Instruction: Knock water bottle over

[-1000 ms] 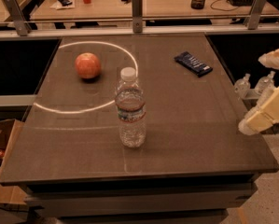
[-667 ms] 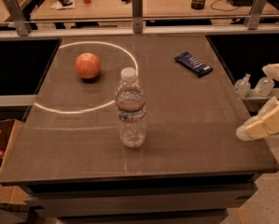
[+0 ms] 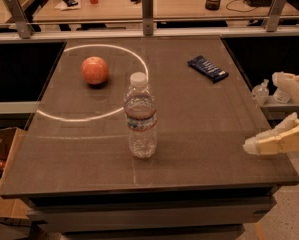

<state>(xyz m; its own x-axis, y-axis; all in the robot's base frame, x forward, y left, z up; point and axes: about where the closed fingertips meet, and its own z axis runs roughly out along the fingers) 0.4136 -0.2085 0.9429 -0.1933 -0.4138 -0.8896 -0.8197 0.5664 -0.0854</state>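
The water bottle [image 3: 141, 116] stands upright near the front middle of the dark table [image 3: 199, 109]. It is clear ribbed plastic with a white cap and a thin reddish label band. My gripper [image 3: 271, 111] is at the right edge of the view, over the table's right front corner, well to the right of the bottle and apart from it. Its two cream fingers are spread wide, one [image 3: 289, 83] higher and farther back, one [image 3: 274, 141] lower and nearer. Nothing is between them.
A red apple [image 3: 95, 70] sits at the back left inside a bright ring of light. A dark blue snack packet [image 3: 207, 68] lies at the back right. Small clear pump bottles [image 3: 261, 91] stand beyond the right edge. A rail with posts [image 3: 148, 6] runs behind the table.
My gripper has dropped lower and shifted slightly along the right edge of the table. The bottle, apple and packet have not moved.
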